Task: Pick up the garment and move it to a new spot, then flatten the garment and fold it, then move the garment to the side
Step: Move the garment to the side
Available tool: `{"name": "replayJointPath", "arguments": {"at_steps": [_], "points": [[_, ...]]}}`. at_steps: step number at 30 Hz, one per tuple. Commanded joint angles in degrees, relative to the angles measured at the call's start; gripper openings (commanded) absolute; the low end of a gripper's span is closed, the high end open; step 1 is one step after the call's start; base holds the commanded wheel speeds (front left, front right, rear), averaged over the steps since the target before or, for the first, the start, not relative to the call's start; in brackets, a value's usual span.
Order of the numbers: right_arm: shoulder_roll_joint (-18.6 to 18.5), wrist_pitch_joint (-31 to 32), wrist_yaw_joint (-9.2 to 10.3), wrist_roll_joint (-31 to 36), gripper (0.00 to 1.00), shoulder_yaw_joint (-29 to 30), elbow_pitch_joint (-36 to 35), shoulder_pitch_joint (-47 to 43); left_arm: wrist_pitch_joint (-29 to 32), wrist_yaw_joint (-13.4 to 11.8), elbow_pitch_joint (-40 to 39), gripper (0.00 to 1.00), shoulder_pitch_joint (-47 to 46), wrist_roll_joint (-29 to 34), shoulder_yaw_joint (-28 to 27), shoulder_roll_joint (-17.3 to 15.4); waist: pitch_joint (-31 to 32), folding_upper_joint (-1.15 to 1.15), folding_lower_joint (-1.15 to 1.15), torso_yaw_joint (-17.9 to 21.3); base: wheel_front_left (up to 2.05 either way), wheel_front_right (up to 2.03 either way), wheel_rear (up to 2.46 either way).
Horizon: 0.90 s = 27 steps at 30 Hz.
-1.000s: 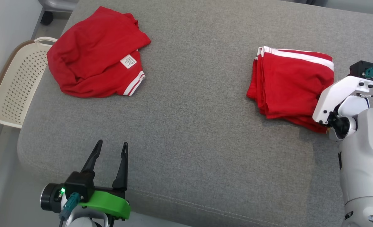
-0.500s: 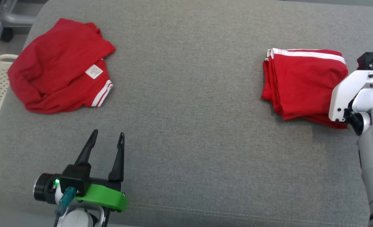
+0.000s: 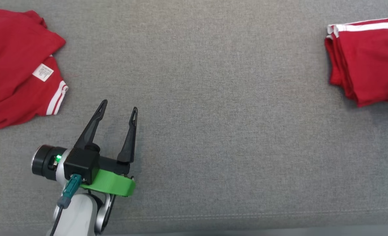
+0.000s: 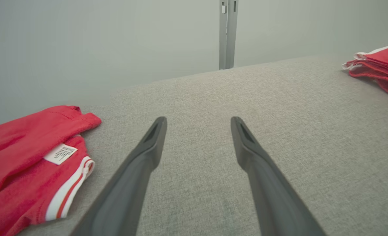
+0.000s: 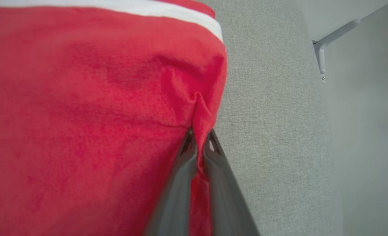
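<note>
The garment [image 3: 367, 62] is red with white stripes and lies folded at the right edge of the head view on the grey cushion [image 3: 213, 98]. My right gripper [image 5: 199, 132] is shut on a pinched fold at the garment's [image 5: 82, 114] edge. My left gripper [image 3: 119, 106] hovers open and empty over the cushion at the lower left. In the left wrist view the left gripper [image 4: 197, 121] points across bare cushion, with the folded garment [image 4: 380, 64] far off to the right.
A second red garment [image 3: 13, 65] with a white label [image 3: 43, 72] lies crumpled at the far left, just left of my left gripper, and appears as the crumpled garment [image 4: 23, 157] beside the left finger. A pale wall stands behind the cushion.
The head camera has moved closer and the basket and right arm have left its picture. The gap between the two garments has widened: the folded one has slid right in my right gripper.
</note>
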<state>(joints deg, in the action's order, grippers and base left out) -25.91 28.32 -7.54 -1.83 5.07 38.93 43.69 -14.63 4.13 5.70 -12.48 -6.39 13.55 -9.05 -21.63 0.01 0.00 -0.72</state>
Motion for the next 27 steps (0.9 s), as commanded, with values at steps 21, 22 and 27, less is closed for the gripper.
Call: {"name": "replayJointPath", "arguments": {"at_steps": [21, 22, 27], "points": [[-15.06, -11.98, 0.1, 10.54, 1.0, 3.71, 5.99, 6.26, 4.28, -0.17, -10.62, 1.0, -0.45, 2.02, 1.11, -5.04, -11.43, -0.01, 0.0, 1.24, 0.0, 0.0, 0.0], [-15.08, -13.03, 0.1, 11.61, 1.0, 4.2, 6.09, 6.26, 4.39, -0.13, -10.7, 1.0, -0.52, 1.93, 1.26, -5.04, -11.32, -0.01, 0.0, 1.18, 0.0, 0.0, 0.0], [-13.41, -18.43, 0.1, 14.29, 1.0, 5.28, 7.15, 5.66, 4.11, -0.42, -10.08, 1.0, -0.25, 1.42, 1.7, -4.76, -8.97, -0.01, 0.0, 0.61, 0.0, 0.0, 0.0]]}}
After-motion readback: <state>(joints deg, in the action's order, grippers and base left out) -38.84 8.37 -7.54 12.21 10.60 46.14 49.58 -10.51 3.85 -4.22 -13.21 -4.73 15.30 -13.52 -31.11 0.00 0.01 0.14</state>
